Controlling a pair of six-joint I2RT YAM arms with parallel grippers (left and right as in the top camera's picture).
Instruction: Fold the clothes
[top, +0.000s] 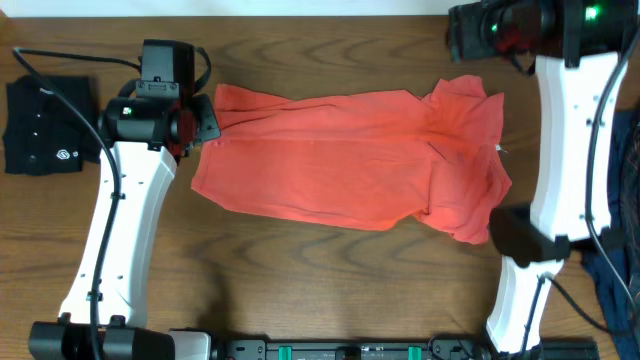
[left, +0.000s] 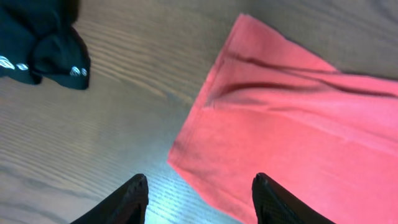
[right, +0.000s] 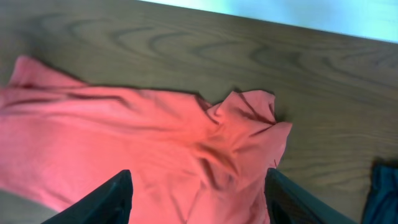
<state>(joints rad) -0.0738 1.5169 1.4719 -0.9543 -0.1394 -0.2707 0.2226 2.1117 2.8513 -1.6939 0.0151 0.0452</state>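
A coral-red T-shirt (top: 350, 160) lies on the wooden table as a long strip, its rumpled sleeve end to the right. My left gripper (top: 205, 125) hangs over the shirt's left end. In the left wrist view this left gripper (left: 199, 180) is open, one finger over bare wood and the other over the red T-shirt (left: 292, 124), holding nothing. My right gripper (top: 462, 35) is raised above the shirt's far right corner. Its wrist view shows the right gripper (right: 198, 174) open high over the crumpled red T-shirt (right: 155, 149), with nothing between the fingers.
A folded black garment (top: 45, 125) rests at the table's far left, also seen as the black garment (left: 43, 43) in the left wrist view. A dark blue garment (top: 615, 285) lies at the right edge, behind the right arm (top: 565, 150).
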